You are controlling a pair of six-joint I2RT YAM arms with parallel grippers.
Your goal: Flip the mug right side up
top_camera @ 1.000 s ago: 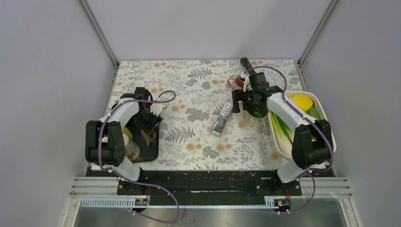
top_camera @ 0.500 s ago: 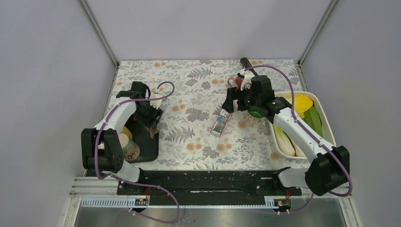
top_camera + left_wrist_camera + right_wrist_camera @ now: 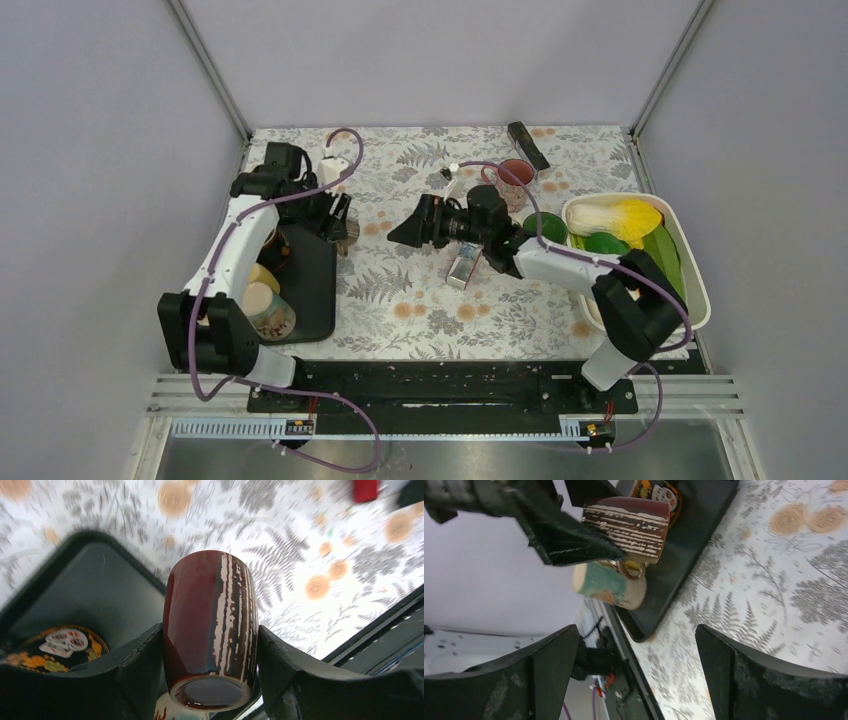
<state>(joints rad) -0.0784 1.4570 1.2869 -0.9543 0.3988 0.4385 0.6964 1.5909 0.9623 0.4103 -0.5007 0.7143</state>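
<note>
1. Worktop [image 3: 420, 300], covered in a floral print.
2. Near left: black tray [image 3: 315, 285].
3. Centre: slim carton [image 3: 462, 266], lying flat.
4. Right: white tub [image 3: 690, 255], with a green bowl [image 3: 547, 224] just beside it.
5. Far side: red cup [image 3: 516, 172] and black bar [image 3: 527, 145].

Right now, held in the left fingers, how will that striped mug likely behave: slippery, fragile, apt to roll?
The mug looks glazed and shiny, so it is probably slick against the left fingers and could slip while being turned. It appears ceramic: stiff, fairly heavy for its size, and likely to chip if dropped. Its round side would probably let it roll if laid down.
</note>
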